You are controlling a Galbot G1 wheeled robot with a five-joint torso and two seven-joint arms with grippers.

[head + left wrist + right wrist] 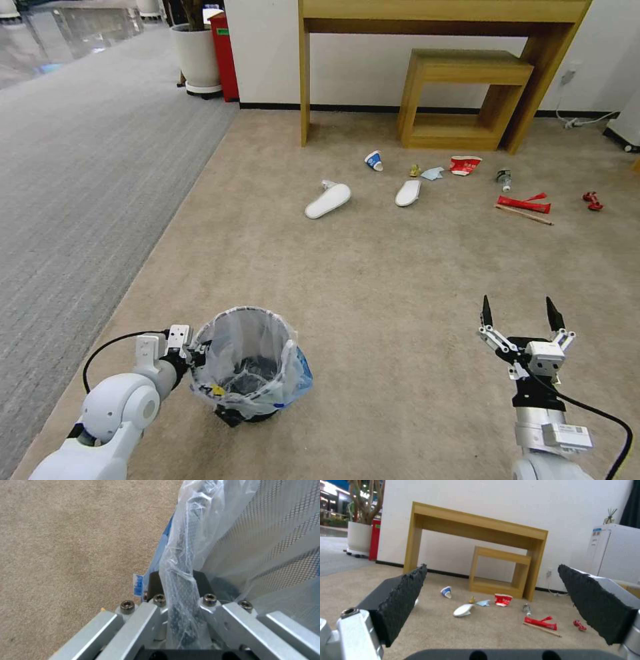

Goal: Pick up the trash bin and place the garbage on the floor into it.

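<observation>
Bin [250,363] is sitting on the carpet [373,280] near us, our left gripper [195,355] clamping its bagged rim. Our right gripper [519,313] is hovering with fingers apart. Garbage [427,180] is lying by the table [440,13].

We've got the trash bin [248,367] sitting upright on the carpet close in on our left, a small round black mesh thing with a crinkly clear bag [206,542] folded over the rim and a blue patch on one side. The garbage [433,183] is well apart from it, strung out in a loose row in front of the wooden furniture: two white slippers, a tipped blue-white cup, a pale blue mask, a crushed red-white bowl, a small bottle, red wrappers, a wooden stick.
</observation>
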